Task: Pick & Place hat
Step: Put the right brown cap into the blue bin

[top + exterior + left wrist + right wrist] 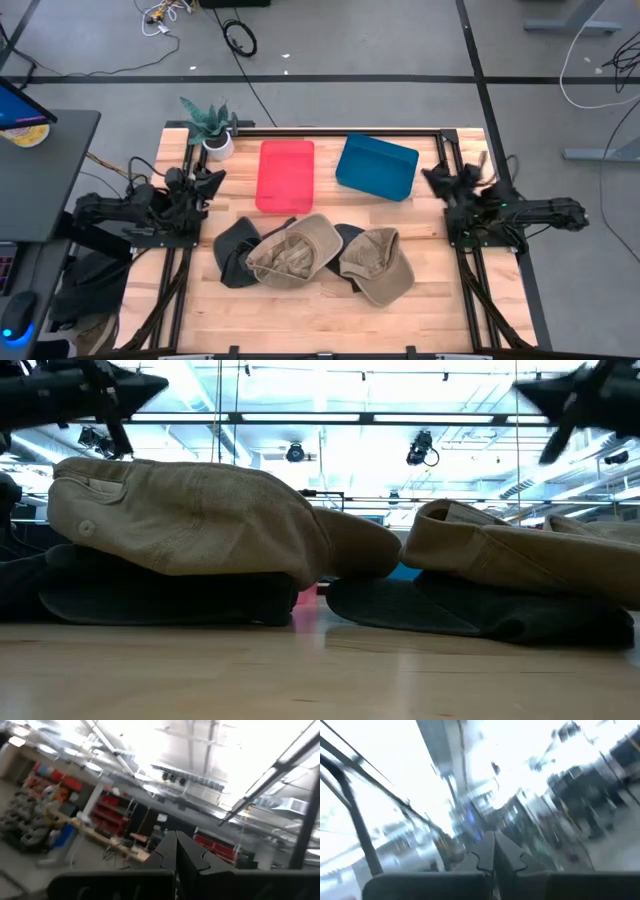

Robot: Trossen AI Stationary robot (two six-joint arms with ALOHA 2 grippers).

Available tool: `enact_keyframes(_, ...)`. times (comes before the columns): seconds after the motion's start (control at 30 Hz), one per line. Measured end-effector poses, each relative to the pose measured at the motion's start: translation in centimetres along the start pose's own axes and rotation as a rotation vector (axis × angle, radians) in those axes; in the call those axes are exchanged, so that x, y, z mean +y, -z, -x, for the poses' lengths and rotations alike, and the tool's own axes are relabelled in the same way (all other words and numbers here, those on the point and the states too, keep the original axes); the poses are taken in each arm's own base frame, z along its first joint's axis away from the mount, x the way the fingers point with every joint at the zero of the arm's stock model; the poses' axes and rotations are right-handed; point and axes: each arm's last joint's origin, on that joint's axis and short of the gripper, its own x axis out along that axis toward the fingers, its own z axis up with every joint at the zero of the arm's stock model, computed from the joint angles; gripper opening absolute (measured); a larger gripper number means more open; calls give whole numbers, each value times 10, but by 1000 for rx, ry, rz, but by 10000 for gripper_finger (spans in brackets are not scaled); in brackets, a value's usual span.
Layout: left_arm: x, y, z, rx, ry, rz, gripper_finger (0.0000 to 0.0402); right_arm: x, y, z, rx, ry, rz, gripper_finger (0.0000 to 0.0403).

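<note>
Hats: two tan caps (295,252) (376,262) overlapping two dark caps (233,250) on the wooden tabletop (300,320), just in front of the red bin (285,175). Blue bin (376,166) beside the red bin; potted plant (210,125) on its other side. Left gripper (213,180) and right gripper (432,178) flank the bins, both clenched, holding nothing.

The high view is looking straight down; the low view is sitting close in front of the hats (190,510), both views sharing them; wrist cameras are facing the ceiling

Bright overhead ceiling lights (295,452) glare; both wrist views are motion-blurred.
</note>
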Motion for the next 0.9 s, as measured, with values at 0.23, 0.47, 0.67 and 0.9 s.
enact_keyframes(0.23, -23, -41, -25, 54, 8, -186, 3, 31, -43, -40, 189, 47, 175, 5)
enact_keyframes(0.47, -48, -72, -59, 368, -72, -186, 3, 64, -76, -94, 397, 10, 246, 32)
enact_keyframes(0.67, -66, -89, -84, 592, -135, -216, 3, 73, -75, -121, 719, 117, 242, 137)
enact_keyframes(0.9, -79, -95, -106, 649, -155, -234, 3, 62, -44, -113, 1218, 343, 130, 279)
